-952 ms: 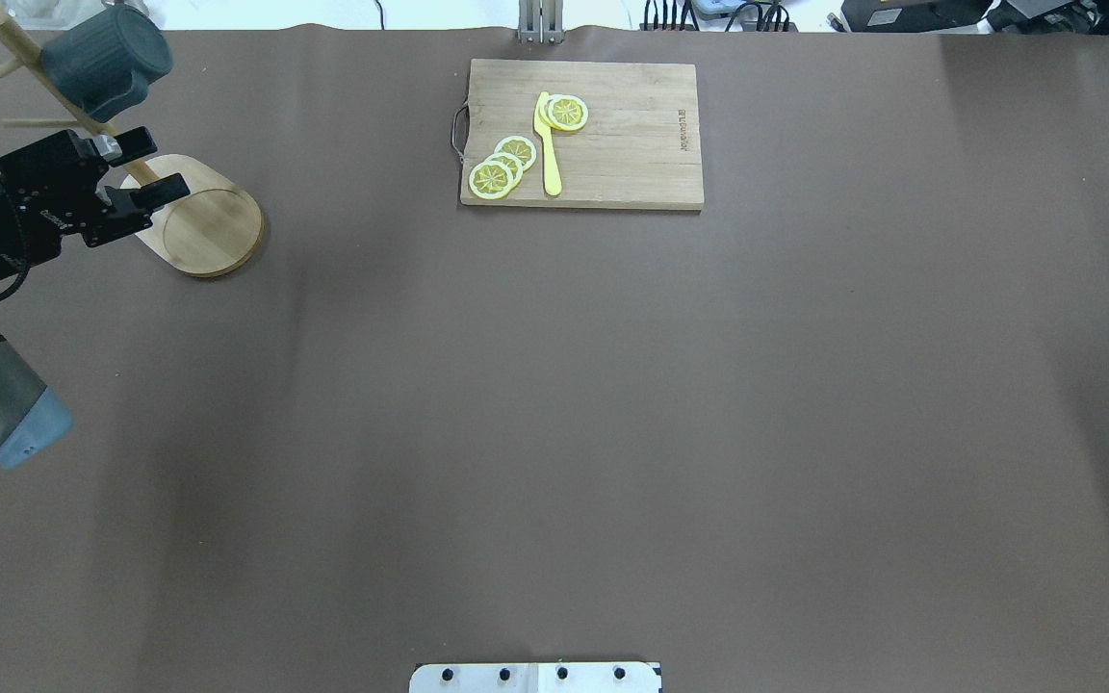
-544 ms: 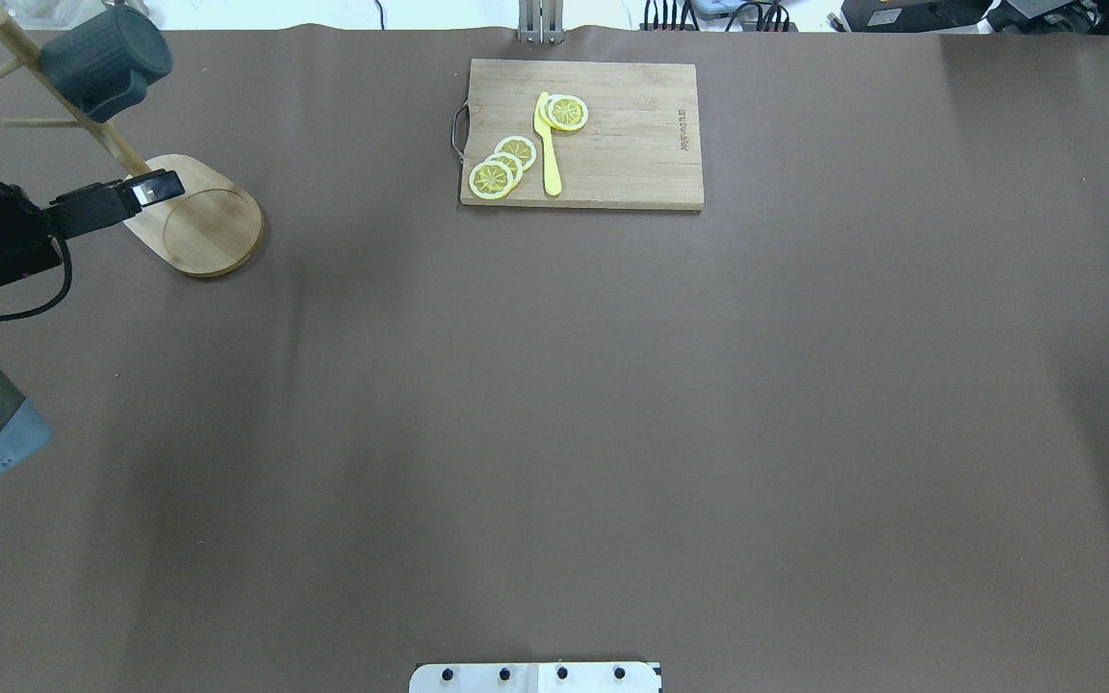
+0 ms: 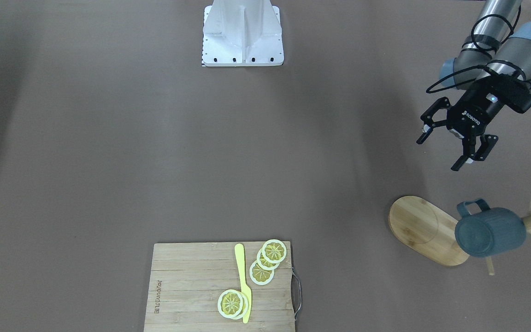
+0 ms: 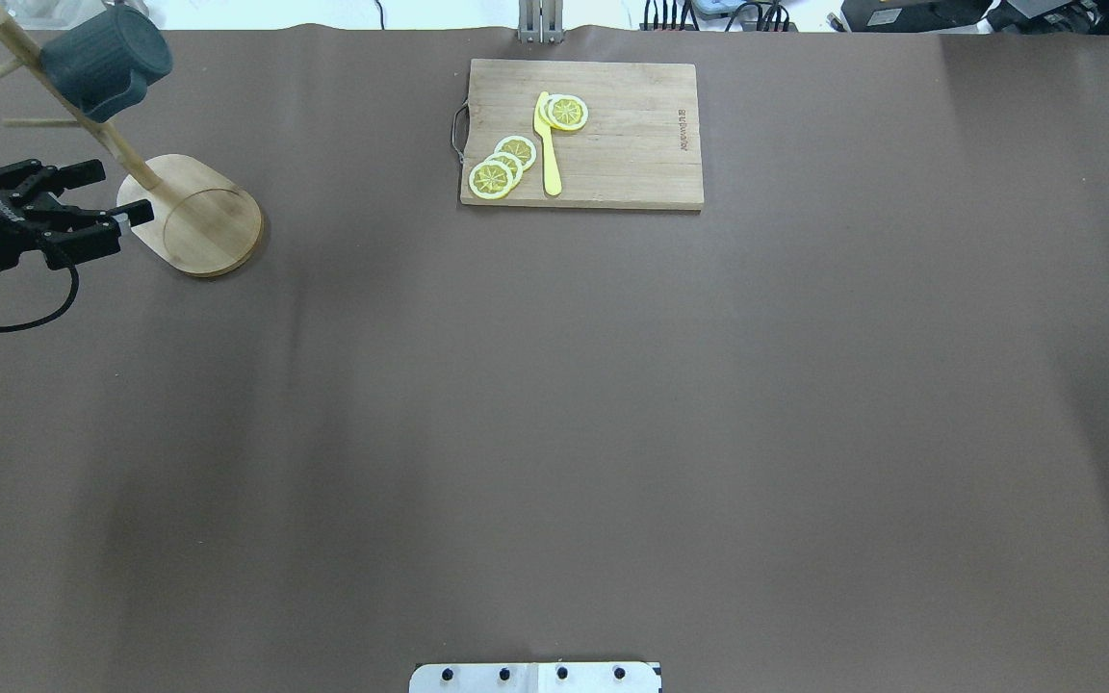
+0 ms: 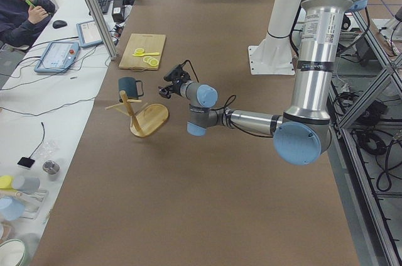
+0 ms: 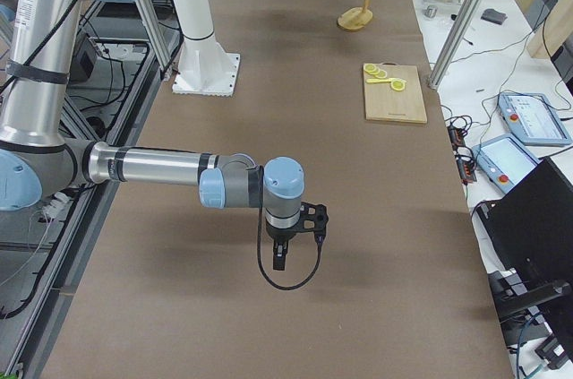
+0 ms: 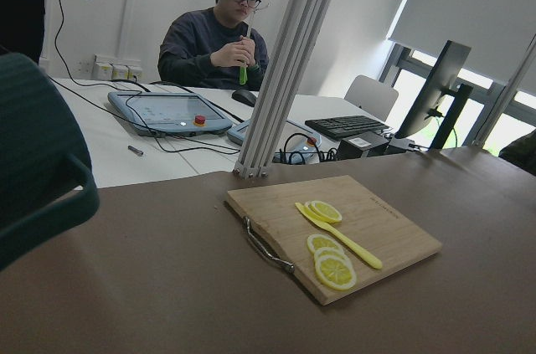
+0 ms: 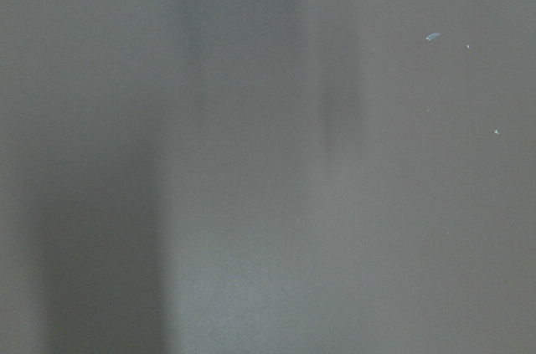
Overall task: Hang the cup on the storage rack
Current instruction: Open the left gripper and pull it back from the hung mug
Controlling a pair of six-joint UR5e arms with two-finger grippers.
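The dark teal cup (image 4: 107, 63) hangs mouth-first over a peg of the bamboo storage rack (image 4: 203, 219) at the table's far left. It also shows in the front view (image 3: 491, 230), beside the rack's oval base (image 3: 420, 226). My left gripper (image 4: 121, 192) is open and empty. It is beside the rack base and apart from it, and well clear of the cup (image 3: 438, 154). The cup's edge fills the left side of the left wrist view (image 7: 33, 161). My right gripper (image 6: 279, 258) shows only in the right side view, low over the table, and I cannot tell if it is open or shut.
A bamboo cutting board (image 4: 631, 144) with lemon slices and a yellow knife (image 4: 548, 154) lies at the far middle of the table. The robot's white base plate (image 3: 242, 32) is at the near edge. An operator (image 7: 219, 36) sits beyond the far edge.
My left gripper has drawn back from the rack toward the table's left edge and turned. The cup stays hanging on its peg.
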